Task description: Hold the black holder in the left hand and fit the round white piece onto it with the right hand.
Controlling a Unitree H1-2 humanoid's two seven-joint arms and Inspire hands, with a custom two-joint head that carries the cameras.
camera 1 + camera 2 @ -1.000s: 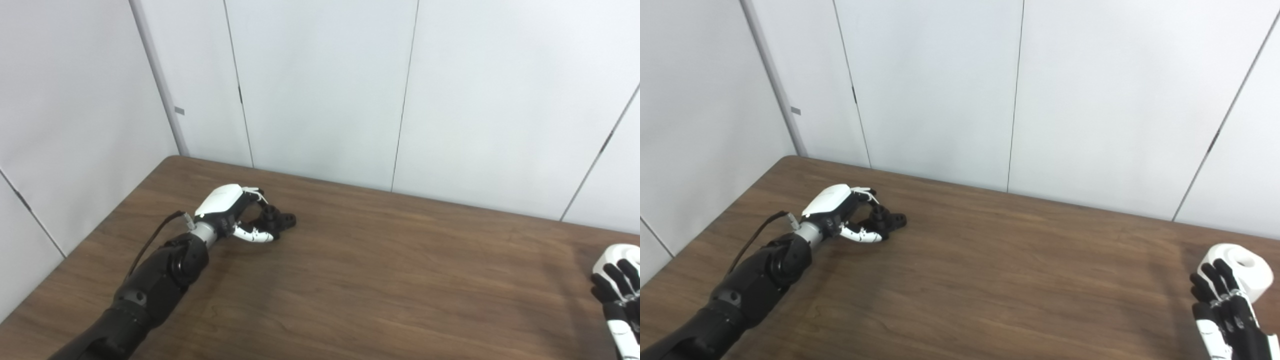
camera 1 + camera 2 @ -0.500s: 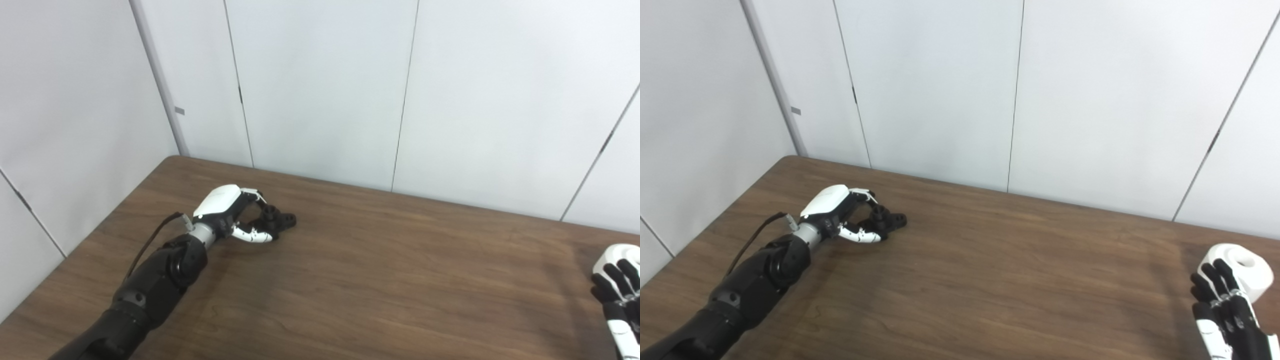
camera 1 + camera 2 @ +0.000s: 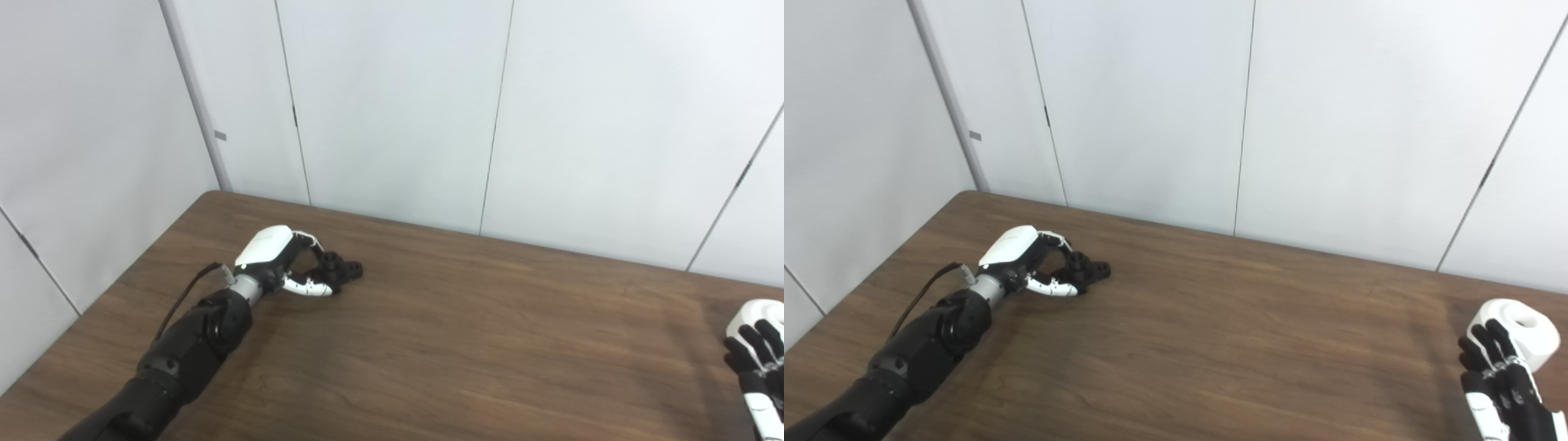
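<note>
Curling on the black holder (image 3: 1087, 271), left hand (image 3: 1029, 263); right hand (image 3: 1500, 383) open at table (image 3: 1249, 349) edge.

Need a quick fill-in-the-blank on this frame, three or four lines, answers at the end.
1. The black holder lies on the table at the fingertips of the ____ hand.
2. The round white piece sits near the table's ____ edge, beside the right hand.
3. The table top is made of dark ____.
4. The holder and the white piece are far ____.

Answers: left; right; wood; apart
</note>
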